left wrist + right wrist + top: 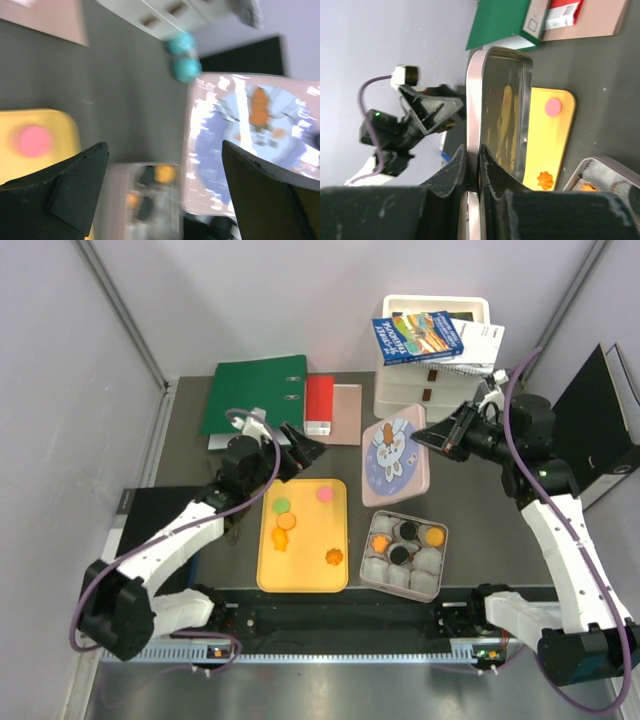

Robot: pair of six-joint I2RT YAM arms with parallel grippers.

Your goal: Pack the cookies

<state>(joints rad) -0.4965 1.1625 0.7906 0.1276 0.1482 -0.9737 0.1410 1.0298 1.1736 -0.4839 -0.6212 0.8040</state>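
Note:
Cookies lie on a yellow tray: a green one, a pink one, two orange discs and an orange flower. Two orange and two black cookies sit in paper cups inside a pink tin. My right gripper is shut on the rim of the tin's pink cartoon lid, holding it on edge in the right wrist view. My left gripper is open and empty above the tray's far edge; its blurred wrist view shows the pink cookie and the tin.
A green binder, a red box and a brown pad lie at the back. White drawers with books on top stand at the back right. A black panel stands at the far right.

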